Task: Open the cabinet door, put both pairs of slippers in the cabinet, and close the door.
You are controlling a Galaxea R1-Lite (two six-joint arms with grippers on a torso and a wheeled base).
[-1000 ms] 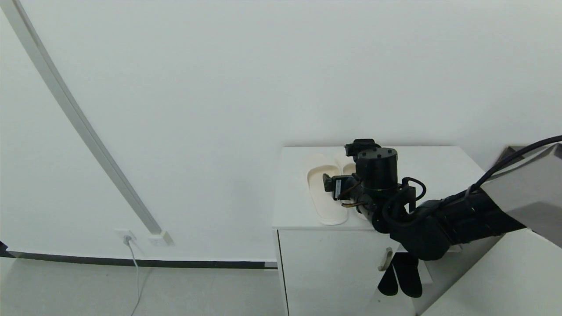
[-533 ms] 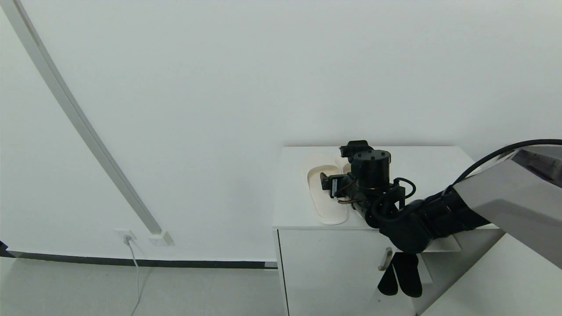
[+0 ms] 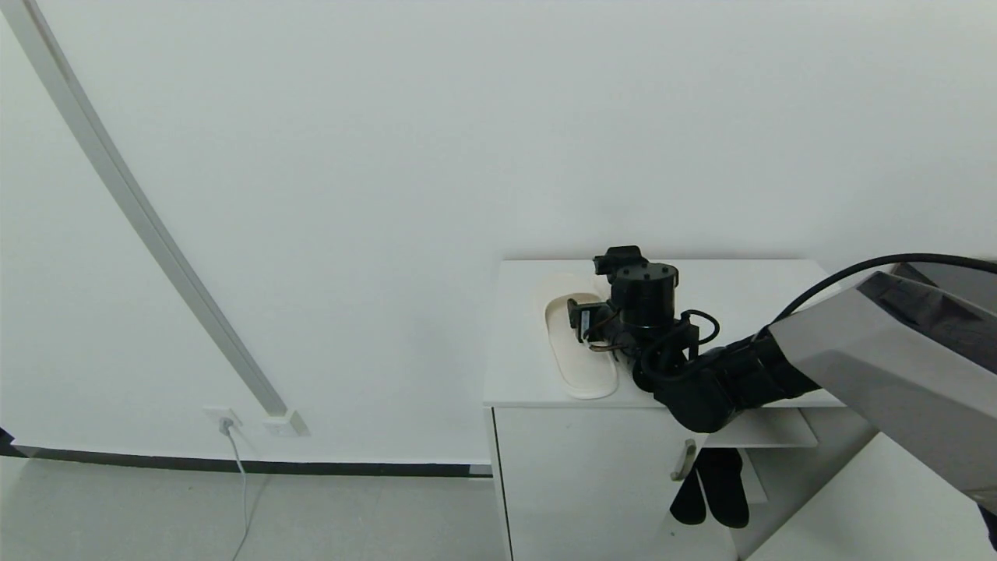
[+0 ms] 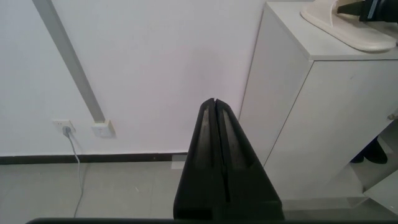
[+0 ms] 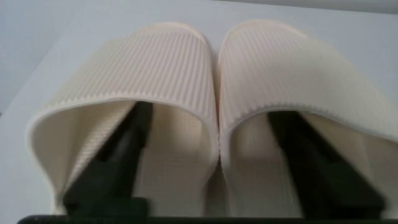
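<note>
Cabinet (image 3: 576, 467) already open, black slippers (image 3: 713, 487) inside at lower right; cream slippers (image 3: 576, 351) on its top, centre-right, right gripper (image 5: 208, 115) spread with one finger under each strap; left gripper (image 4: 214, 109) closed, empty.

Right claw (image 5: 208, 116) farther into slippers (image 5: 163, 68)

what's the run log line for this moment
cream slippers: on top of cabinet | right gripper: open, one finger inside each slipper | left gripper: shut, held away from cabinet | black slippers: in open cabinet
</note>
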